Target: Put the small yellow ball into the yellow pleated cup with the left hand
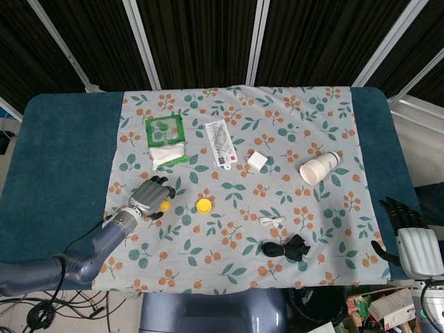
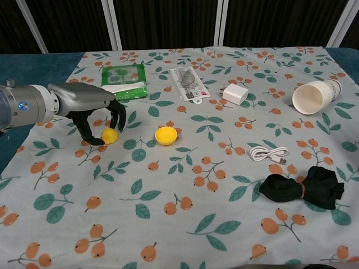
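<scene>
The small yellow ball (image 2: 109, 135) lies on the floral cloth at the left, also seen as the ball (image 1: 165, 205) in the head view. My left hand (image 2: 98, 115) arches over it, thumb on one side and fingers on the other, still open around the ball. The yellow pleated cup (image 2: 165, 135) stands upright a short way to the right of the ball, apart from the hand; from the head view the cup (image 1: 203, 205) looks empty. My right hand (image 1: 409, 239) hangs off the table's right edge with its fingers spread and nothing in it.
A green wipes pack (image 2: 124, 80) and a flat plastic packet (image 2: 188, 83) lie behind the hand. A white charger (image 2: 235, 93), a tipped white paper cup (image 2: 314, 96), a white cable (image 2: 269, 153) and a black bundle (image 2: 305, 186) occupy the right side.
</scene>
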Controlling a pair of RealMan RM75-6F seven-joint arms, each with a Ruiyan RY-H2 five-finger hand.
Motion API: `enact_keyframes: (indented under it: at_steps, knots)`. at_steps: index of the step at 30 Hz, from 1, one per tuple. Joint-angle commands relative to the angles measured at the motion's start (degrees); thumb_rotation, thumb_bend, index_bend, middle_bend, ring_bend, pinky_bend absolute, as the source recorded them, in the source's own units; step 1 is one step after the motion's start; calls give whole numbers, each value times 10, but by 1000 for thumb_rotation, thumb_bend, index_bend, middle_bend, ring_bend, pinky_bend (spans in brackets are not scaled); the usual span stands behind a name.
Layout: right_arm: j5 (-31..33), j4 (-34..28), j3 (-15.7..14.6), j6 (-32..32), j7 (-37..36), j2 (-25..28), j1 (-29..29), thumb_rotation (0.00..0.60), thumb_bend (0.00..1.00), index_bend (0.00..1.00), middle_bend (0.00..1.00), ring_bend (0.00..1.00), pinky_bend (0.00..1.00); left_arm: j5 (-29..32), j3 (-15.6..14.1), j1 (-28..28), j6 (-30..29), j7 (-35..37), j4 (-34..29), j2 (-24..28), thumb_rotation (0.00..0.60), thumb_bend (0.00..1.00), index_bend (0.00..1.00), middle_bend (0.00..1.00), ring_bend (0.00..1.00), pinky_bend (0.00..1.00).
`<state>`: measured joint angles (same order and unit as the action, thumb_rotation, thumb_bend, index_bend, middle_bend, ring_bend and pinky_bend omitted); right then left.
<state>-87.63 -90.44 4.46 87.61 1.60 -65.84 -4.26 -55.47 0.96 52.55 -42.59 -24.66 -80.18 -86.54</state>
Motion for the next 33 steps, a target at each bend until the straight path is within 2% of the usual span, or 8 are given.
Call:
enact_keyframes:
  at_steps: [1,7,16,22,27,33]
  knots:
    - [0,0,0,0,0,0,0,600,122,143,104,134,191,-5,1,-1,1,5,4,-4,600,272,362,391,104,153]
    - [2,0,0,-2,-1,0,0,600,122,143,104,134,191,-15,1,-1,6,12,13,-9,600,278,387,440,111,153]
    - [3,-1,1,-2,0,0,-1,600,122,143,104,135,191,-12,-7,2,23,5,17,-4,600,307,391,437,111,153]
    - [8,-2,4,-1,-1,-1,0,600,121,141,104,135,191,-16,-7,4,31,9,8,3,600,356,458,491,129,153]
    - [7,-3,3,-1,-1,-1,0,600,122,141,104,135,191,-16,-10,4,30,4,10,6,600,367,468,491,132,153]
    - [8,-3,4,0,-2,-1,1,600,122,141,104,135,191,-16,11,8,13,10,-22,27,600,367,466,487,132,153]
